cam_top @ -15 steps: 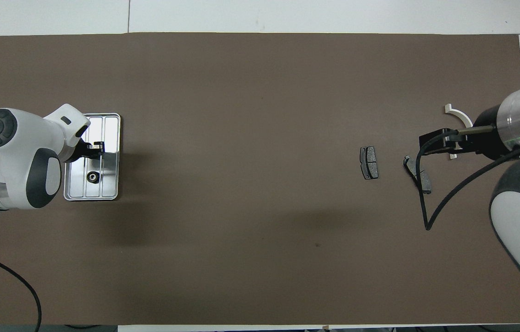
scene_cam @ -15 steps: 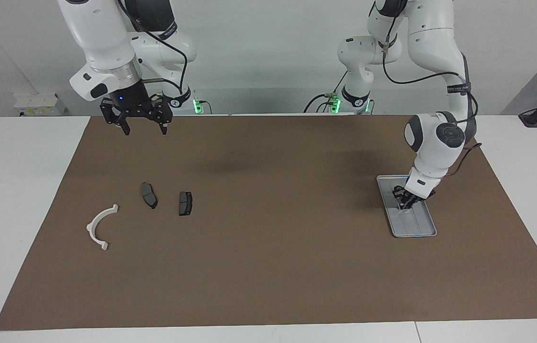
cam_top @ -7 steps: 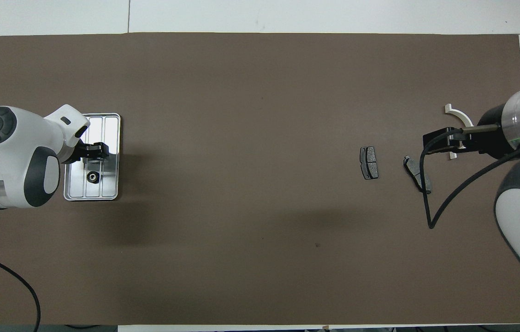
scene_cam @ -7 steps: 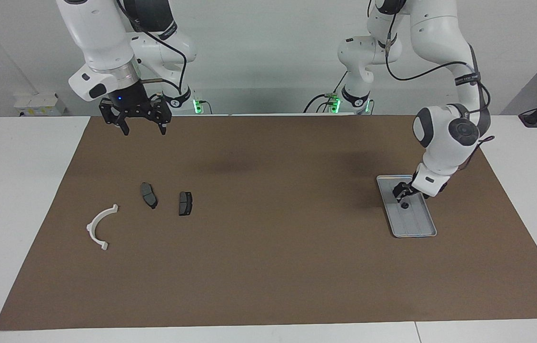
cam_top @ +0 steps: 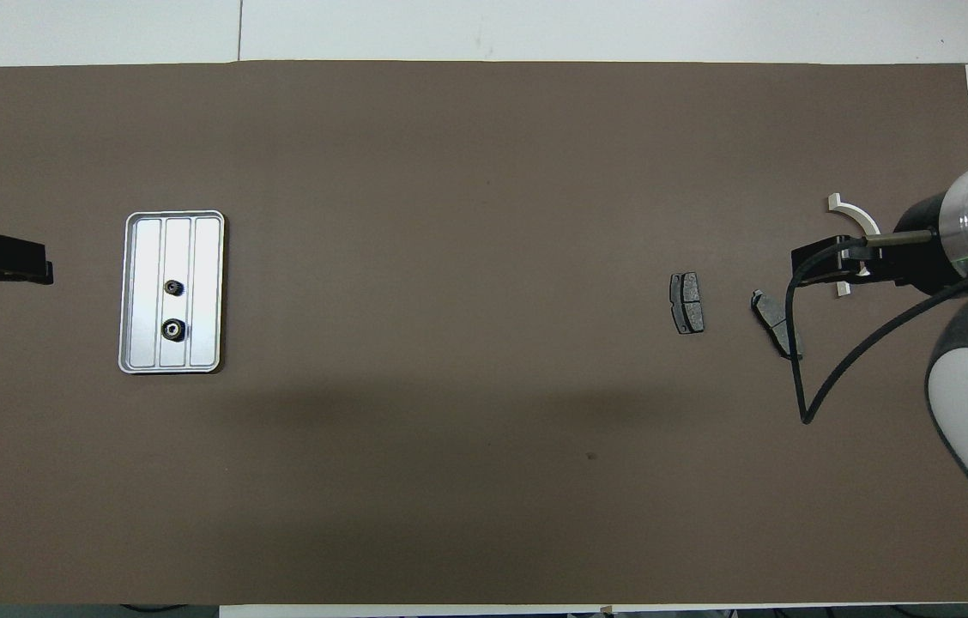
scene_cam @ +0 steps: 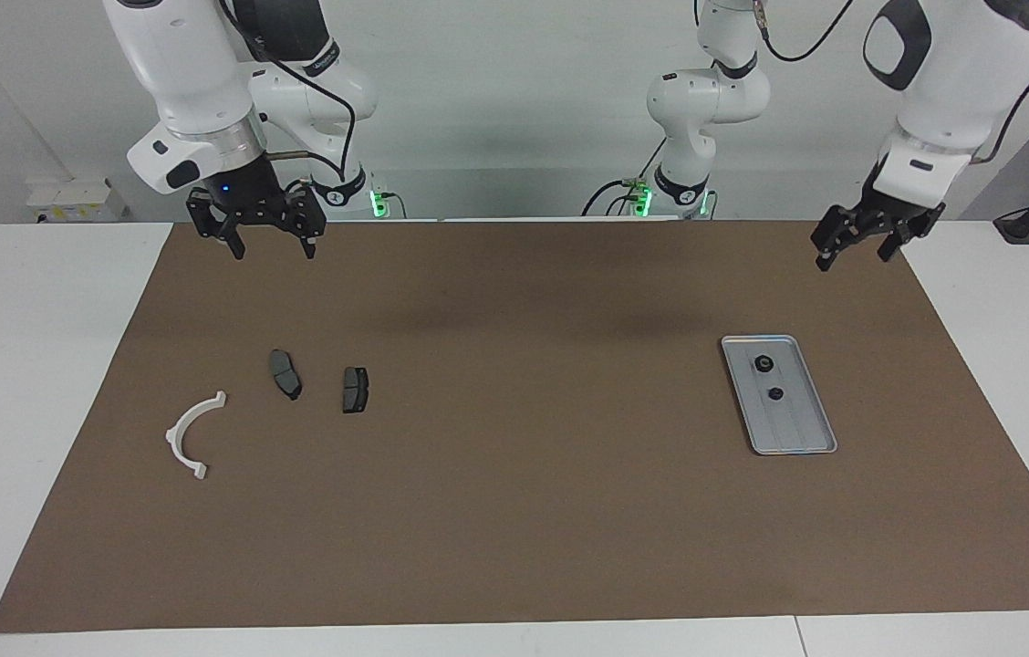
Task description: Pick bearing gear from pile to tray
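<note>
Left hand (scene_cam: 854, 245) open and empty, raised over the brown mat's edge at its own end of the counter; right hand (scene_cam: 266, 239) open, empty, waiting above the mat. Two small black round bearing gears (scene_cam: 763, 363) (scene_cam: 776, 394) lie in the shallow silver-grey ridged metal tray (scene_cam: 811, 432). Placing step looks finished. Remaining scatter, a white curved half-ring bracket (scene_cam: 189, 434) and two dark grey pad-shaped plates (scene_cam: 285, 373) (scene_cam: 355, 390), shows no further gear; next move probably retreat.

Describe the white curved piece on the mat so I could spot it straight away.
Start at the brown mat and go to the right arm's end, away from the metal tray. There, a white half-ring bracket lies beside two dark grey brake-pad plates. It alone is white and arched; they are dark, flat slabs.
</note>
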{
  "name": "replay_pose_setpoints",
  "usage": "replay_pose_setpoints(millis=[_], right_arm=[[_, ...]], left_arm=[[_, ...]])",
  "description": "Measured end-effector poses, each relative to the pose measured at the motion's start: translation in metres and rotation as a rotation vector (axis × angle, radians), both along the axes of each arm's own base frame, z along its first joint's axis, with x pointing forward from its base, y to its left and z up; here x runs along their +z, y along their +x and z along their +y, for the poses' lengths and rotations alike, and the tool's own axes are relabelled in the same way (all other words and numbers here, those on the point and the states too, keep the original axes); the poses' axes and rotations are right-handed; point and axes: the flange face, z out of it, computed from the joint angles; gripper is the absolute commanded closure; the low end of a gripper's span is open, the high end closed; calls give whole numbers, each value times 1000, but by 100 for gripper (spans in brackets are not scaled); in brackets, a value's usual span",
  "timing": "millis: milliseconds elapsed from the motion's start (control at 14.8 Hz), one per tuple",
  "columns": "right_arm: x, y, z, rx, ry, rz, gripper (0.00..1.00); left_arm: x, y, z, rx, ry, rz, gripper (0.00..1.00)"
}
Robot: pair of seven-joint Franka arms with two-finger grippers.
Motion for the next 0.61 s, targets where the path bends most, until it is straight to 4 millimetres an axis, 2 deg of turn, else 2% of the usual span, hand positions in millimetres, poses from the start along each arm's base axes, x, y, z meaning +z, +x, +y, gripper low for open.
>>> replay_pose_setpoints(millis=[136,271,407,610], right_arm=[[0,0,-1,-2,0,0,0],[0,0,-2,-4,0,0,0],[0,1,-5,-8,0,0,0],[0,1,-6,-11,0,0,0]], left_arm=[[26,-27,-1,-13,-12,3,0],[38,-42,-5,-18,-34,-2,0],[38,-45,-14,-36,-40,-2,1],[27,-42,-25,-56,-37,27,1]])
